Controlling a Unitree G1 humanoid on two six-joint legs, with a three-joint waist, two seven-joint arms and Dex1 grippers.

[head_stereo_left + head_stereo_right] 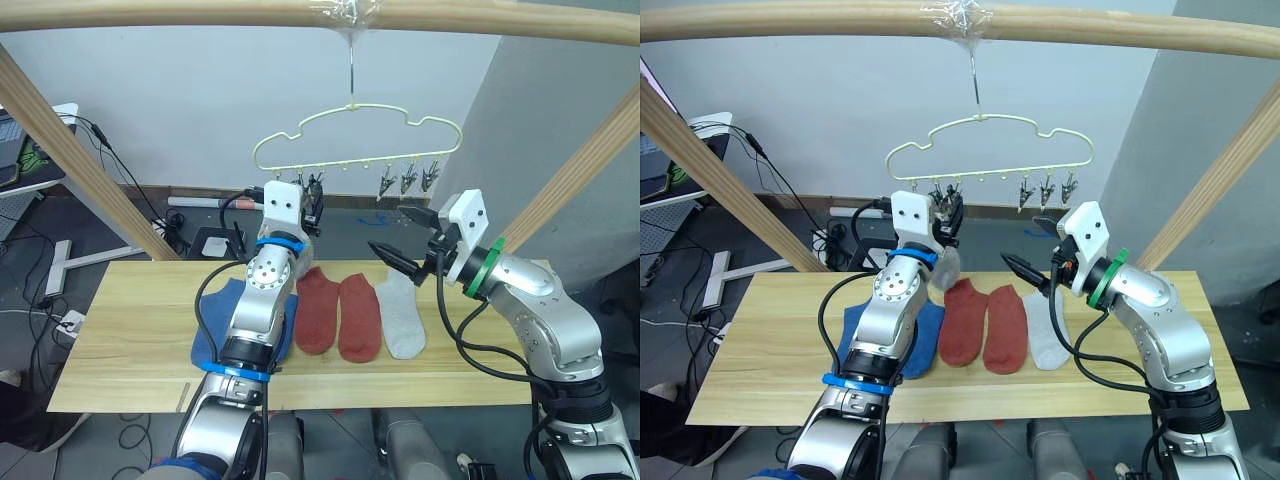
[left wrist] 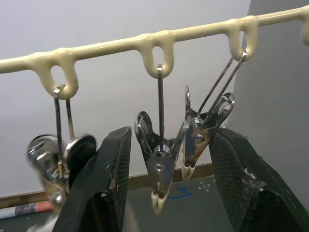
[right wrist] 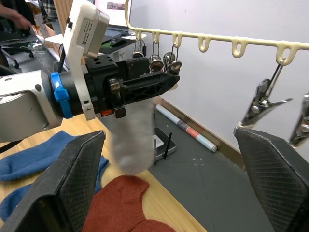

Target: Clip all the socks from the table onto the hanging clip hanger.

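My left hand [image 1: 949,212] was raised at the left end of the clip hanger [image 1: 990,150], fingers spread around two hanging clips [image 2: 166,159]. A light grey sock [image 3: 135,145] dangled below it, though I couldn't quite tell what held it. On the bench [image 1: 130,330] lay the blue socks [image 1: 215,315], two rust-red socks [image 1: 340,315], then another light grey sock [image 1: 402,320]. My right hand [image 1: 400,240] hovered above that one, fingers wide apart, holding nothing.

socks [image 1: 340,315] on table [image 1: 130,340] – clip hanger [image 1: 355,140] above, behind
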